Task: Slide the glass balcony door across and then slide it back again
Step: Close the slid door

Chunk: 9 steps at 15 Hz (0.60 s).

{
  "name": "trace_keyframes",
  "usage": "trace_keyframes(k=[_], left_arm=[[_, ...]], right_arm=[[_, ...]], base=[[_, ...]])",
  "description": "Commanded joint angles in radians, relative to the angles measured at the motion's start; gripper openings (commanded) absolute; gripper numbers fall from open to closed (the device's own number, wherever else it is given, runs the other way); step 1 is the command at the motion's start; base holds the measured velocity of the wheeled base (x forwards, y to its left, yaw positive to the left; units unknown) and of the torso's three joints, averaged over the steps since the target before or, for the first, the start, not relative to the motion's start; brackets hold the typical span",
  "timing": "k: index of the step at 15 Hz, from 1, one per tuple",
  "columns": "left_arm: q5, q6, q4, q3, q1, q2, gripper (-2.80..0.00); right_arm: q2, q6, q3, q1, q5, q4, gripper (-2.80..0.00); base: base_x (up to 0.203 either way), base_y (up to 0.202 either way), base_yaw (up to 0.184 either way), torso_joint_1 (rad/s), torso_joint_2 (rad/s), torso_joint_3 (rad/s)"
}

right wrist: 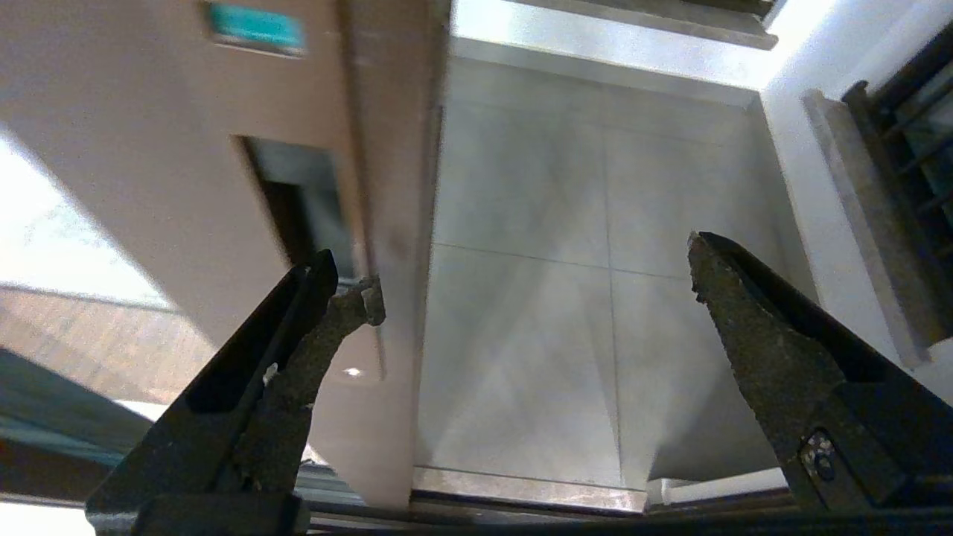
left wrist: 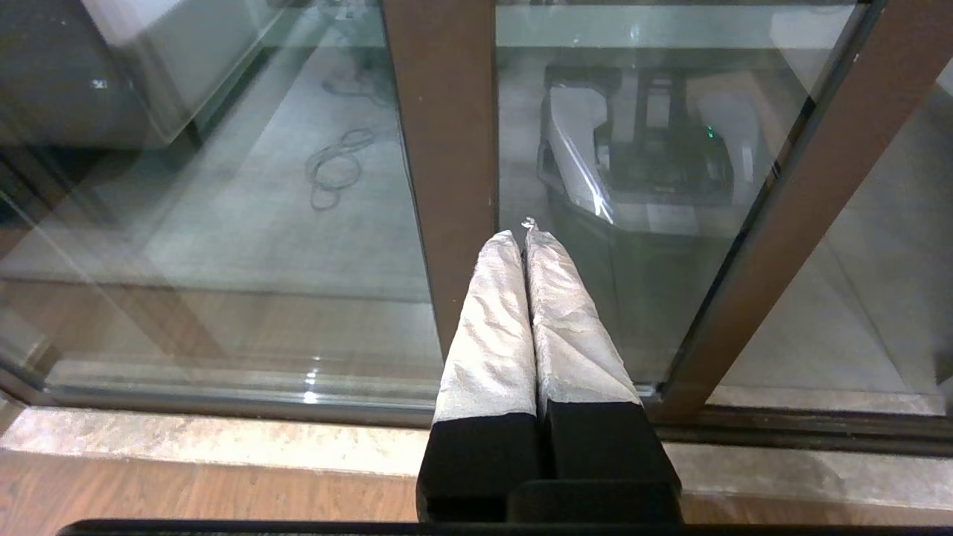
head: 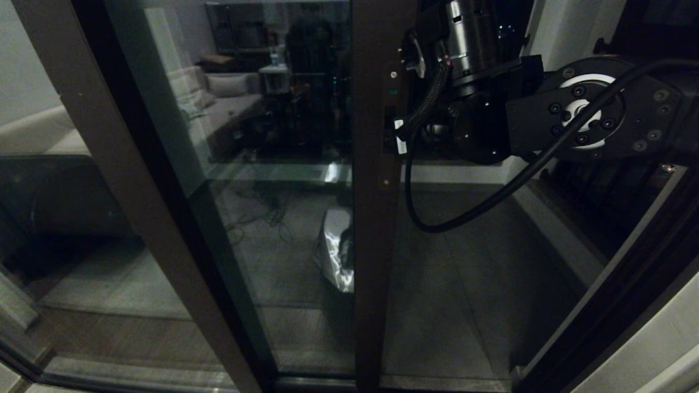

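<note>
The glass balcony door (head: pixel 284 164) stands partly slid over, with open balcony floor to the right of its dark brown stile (head: pixel 377 245). The stile carries a narrow recessed slot handle (head: pixel 390 123) (right wrist: pixel 298 201). My right arm (head: pixel 546 114) reaches in from the upper right to that handle. The right gripper (right wrist: pixel 532 279) is open. One fingertip (right wrist: pixel 350 298) sits at the stile's face just below the slot, the other hangs out in the open gap, and the stile's edge (right wrist: pixel 394 223) lies between them. My left gripper (left wrist: pixel 521 237) is shut on nothing, low down, its taped fingers (left wrist: pixel 491 327) pointing at glass beside a brown post (left wrist: pixel 447 149).
A slanted brown post (head: pixel 109 164) of another glass panel stands to the left. The floor track (right wrist: pixel 521 487) (left wrist: pixel 223 439) runs along the threshold. Grey balcony tiles (right wrist: pixel 536 186) lie beyond the gap, with a black-barred railing (right wrist: pixel 908 149) on the right. The glass reflects a sofa.
</note>
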Motion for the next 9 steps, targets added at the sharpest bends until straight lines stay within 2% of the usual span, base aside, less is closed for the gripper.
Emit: trace_keyframes(k=[1, 9], left_arm=[[0.0, 0.0, 0.001, 0.0, 0.002, 0.0, -2.8], [0.0, 0.0, 0.001, 0.0, 0.0, 0.0, -2.8]], right_arm=[[0.007, -0.002, 0.0, -0.004, -0.003, -0.007, 0.0], [-0.005, -0.021, 0.002, -0.047, -0.003, -0.009, 0.0]], base=[[0.0, 0.0, 0.0, 0.0, 0.0, 0.0], [0.0, 0.0, 0.0, 0.0, 0.0, 0.0]])
